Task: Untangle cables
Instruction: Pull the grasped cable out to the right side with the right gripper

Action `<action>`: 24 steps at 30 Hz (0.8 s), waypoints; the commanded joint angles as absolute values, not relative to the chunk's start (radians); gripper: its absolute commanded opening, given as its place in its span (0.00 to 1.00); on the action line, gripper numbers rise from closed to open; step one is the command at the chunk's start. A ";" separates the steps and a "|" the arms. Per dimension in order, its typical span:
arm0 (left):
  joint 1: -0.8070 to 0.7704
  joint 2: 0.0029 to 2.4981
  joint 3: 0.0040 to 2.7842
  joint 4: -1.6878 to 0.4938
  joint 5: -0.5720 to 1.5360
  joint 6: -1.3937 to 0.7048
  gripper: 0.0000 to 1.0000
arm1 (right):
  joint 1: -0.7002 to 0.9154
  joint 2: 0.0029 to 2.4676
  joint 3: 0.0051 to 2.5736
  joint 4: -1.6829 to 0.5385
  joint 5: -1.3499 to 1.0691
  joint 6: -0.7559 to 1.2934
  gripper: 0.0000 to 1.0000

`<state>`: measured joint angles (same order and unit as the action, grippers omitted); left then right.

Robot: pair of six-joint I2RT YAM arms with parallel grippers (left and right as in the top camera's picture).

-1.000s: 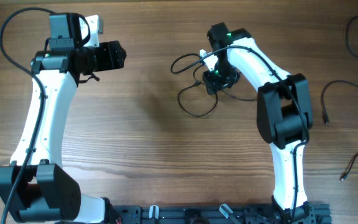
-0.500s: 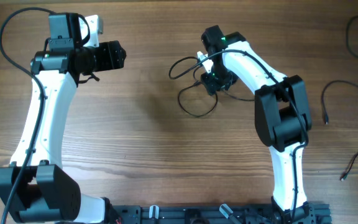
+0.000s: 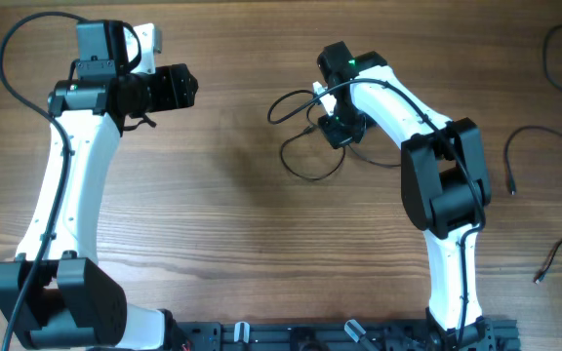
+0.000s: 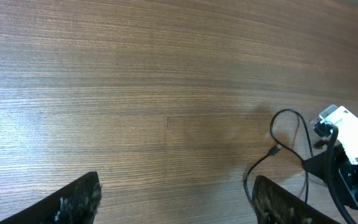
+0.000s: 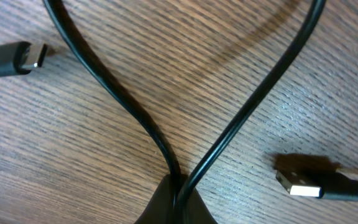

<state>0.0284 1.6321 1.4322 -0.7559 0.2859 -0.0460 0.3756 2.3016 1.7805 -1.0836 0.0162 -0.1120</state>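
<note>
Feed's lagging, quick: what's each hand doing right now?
Left hand: open, empty.
Right hand: closed, pinching the cable.

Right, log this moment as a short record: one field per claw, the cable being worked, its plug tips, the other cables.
left claw: open, holding nothing
right claw: shut on two strands of the looped cable
plug tips: two, lying on the table either side of the strands, both free
other cables: loose near the table's right edge, away from both claws
</note>
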 commanded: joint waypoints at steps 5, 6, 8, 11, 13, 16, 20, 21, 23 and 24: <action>0.030 1.610 1.427 -0.754 0.303 -0.030 0.80 | 0.379 2.369 1.786 -1.138 0.116 0.035 0.05; 0.030 1.610 1.427 -0.754 0.303 -0.030 0.80 | 0.378 2.356 1.807 -1.151 0.116 0.039 0.04; 0.030 1.610 1.427 -0.754 0.303 -0.030 0.80 | 0.377 2.325 1.836 -1.164 0.123 0.053 0.05; 0.030 1.610 1.427 -0.754 0.303 -0.030 0.80 | 0.373 2.249 1.856 -1.176 0.139 0.056 0.05; 0.030 1.610 1.427 -0.754 0.303 -0.030 0.80 | 0.366 2.188 1.856 -1.184 0.142 0.059 0.04; 0.030 1.610 1.427 -0.754 0.303 -0.030 0.80 | 0.355 2.109 1.856 -1.194 0.142 0.080 0.05; 0.030 1.610 1.427 -0.756 0.340 -0.030 0.80 | 0.332 1.995 1.856 -1.196 0.143 0.084 0.05; 0.030 1.610 1.427 -0.757 0.345 -0.030 0.80 | 0.327 1.976 1.856 -1.197 0.143 0.086 0.05; 0.030 1.610 1.427 -0.765 0.348 -0.030 0.80 | 0.314 1.918 1.856 -1.198 0.179 0.109 0.04; 0.030 1.610 1.427 -0.769 0.348 -0.030 0.80 | 0.310 1.901 1.856 -1.197 0.195 0.108 0.04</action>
